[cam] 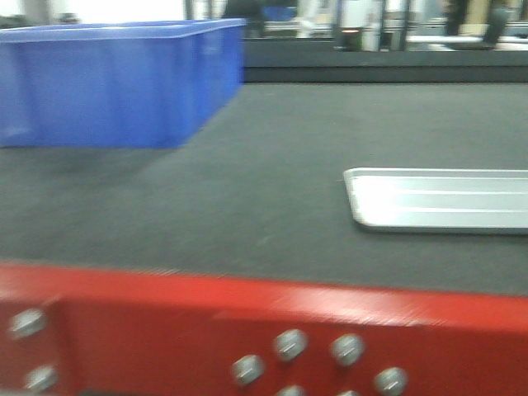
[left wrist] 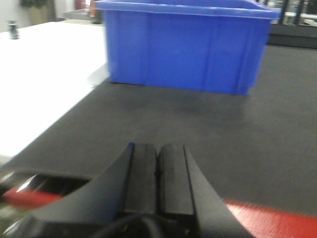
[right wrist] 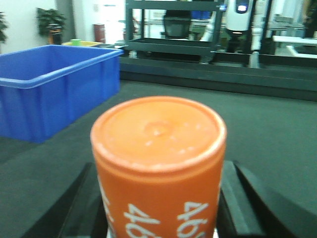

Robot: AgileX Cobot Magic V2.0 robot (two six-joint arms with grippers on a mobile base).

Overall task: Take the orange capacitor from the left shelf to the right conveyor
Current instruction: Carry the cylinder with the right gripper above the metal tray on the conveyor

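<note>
The orange capacitor [right wrist: 158, 163], a cylinder with white digits on its side, fills the right wrist view. My right gripper [right wrist: 159, 208] is shut on it, a black finger [right wrist: 240, 203] on each side, above the dark conveyor belt [right wrist: 267, 134]. My left gripper [left wrist: 158, 163] is shut and empty, its two black pads pressed together, low over the dark belt [left wrist: 198, 119] near the red frame edge [left wrist: 272, 218]. Neither gripper shows in the front view. The left shelf is out of view.
A blue plastic bin [cam: 107, 82] stands on the belt at the far left; it also shows in the left wrist view [left wrist: 183, 44] and the right wrist view [right wrist: 49, 84]. A white metal tray [cam: 437, 198] lies at the right. A red frame [cam: 247, 330] with bolts runs along the front.
</note>
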